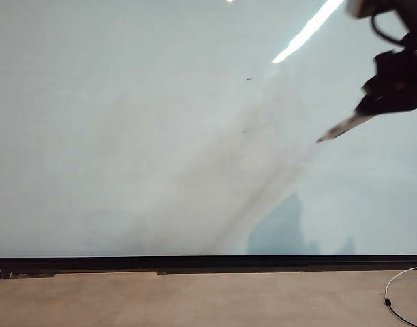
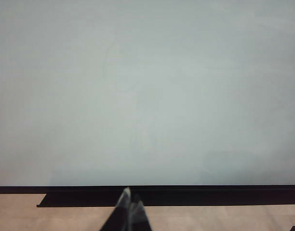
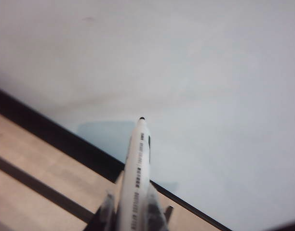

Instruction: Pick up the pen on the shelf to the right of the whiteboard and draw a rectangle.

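Nearest the exterior camera, a tan surface (image 1: 195, 300) is seen, with a thin white cable (image 1: 399, 279) looped at its right end. Behind it a black shelf strip (image 1: 208, 264) runs along the foot of the whiteboard (image 1: 127, 136), which fills nearly the whole view; its face is glossy, streaked with faint grey smears and marked by two tiny dark specks (image 1: 248, 79). No drawn outline is observed on it.

The left pincer (image 2: 130, 207) is seen low in its wrist view, in front of the black strip, its fingertips brought together with nothing between them.

The right pincer (image 1: 372, 105) is held high at the right of the exterior view, in front of the board. It is clamped on the pen (image 3: 137, 168), whose lettered white barrel projects from between the fingers (image 3: 154, 211), black tip directed at the board. In the exterior view the pen (image 1: 341, 127) slants down and leftward; whether the tip touches the board cannot be told.
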